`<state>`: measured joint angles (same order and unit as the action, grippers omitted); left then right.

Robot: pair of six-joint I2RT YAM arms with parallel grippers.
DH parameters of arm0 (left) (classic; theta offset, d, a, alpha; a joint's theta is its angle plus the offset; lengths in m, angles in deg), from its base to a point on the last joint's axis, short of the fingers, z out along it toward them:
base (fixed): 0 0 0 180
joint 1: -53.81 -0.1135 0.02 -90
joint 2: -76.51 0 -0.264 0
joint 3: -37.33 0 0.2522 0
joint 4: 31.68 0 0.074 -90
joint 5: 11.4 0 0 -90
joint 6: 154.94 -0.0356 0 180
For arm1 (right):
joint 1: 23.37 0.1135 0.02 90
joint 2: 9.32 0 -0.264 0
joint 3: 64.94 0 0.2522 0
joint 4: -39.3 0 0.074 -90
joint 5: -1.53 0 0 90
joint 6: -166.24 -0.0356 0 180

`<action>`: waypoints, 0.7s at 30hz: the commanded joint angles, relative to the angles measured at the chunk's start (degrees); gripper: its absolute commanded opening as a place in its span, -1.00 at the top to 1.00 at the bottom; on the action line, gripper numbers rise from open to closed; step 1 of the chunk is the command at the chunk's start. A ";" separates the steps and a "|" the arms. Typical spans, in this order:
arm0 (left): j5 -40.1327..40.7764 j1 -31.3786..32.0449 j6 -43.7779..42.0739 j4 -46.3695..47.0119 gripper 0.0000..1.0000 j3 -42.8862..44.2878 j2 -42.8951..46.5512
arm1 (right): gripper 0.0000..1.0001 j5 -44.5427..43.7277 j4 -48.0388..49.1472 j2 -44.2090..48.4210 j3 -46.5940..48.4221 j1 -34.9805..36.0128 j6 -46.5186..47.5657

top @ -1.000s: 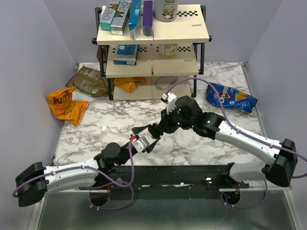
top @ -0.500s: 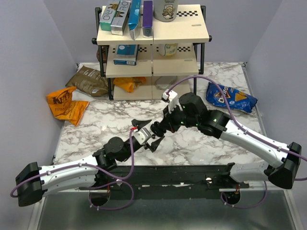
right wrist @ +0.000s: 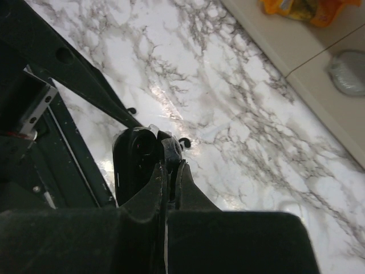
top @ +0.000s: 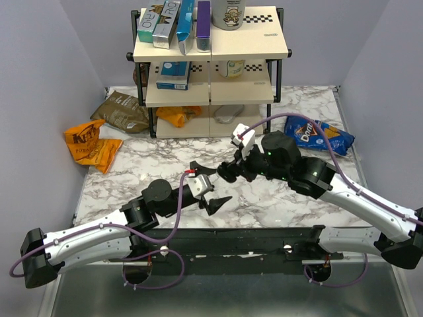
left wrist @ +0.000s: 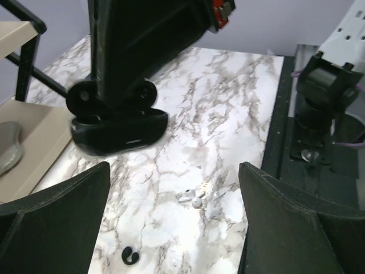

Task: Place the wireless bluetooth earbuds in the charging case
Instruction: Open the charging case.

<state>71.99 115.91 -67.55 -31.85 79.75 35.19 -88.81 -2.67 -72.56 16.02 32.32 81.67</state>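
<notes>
Hanging from the right gripper [right wrist: 170, 164], the charging case [left wrist: 117, 128] faces the left gripper [left wrist: 174, 171]

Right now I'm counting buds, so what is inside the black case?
Nothing inside can be made out: the right claw, shut on the case, covers its opening, and what shows is dark. Any bud seated there is hidden. Two black buds lie loose on the table.

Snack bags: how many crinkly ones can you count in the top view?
4. Orange snack bag at the marble table's left edge; brown snack bag behind it; blue snack bag at right; orange-yellow snack bag on the wooden rack's base. More may hide behind it.
</notes>
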 commanded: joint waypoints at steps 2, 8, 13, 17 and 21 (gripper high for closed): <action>-19.37 -7.59 5.68 -4.71 -0.97 3.58 0.63 | 0.99 -2.75 2.89 4.26 1.26 0.31 9.41; -41.71 -20.96 15.62 4.94 -0.98 6.48 -5.69 | 0.99 2.54 2.89 6.90 0.57 2.06 14.16; -42.00 -21.68 15.79 6.80 -0.97 9.39 -11.14 | 0.99 2.01 3.42 7.79 -1.28 5.22 15.14; -38.05 -21.68 19.31 13.91 -0.97 8.16 -11.59 | 0.99 1.04 1.40 6.38 -1.10 6.98 15.22; -35.93 -21.94 19.58 10.42 -0.97 9.48 -11.24 | 0.99 1.57 1.49 6.20 -1.37 7.42 14.70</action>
<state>35.48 94.36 -49.67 -22.98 87.40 23.54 -87.74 -0.70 -66.09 15.43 39.05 95.74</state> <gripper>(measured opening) 0.988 0.035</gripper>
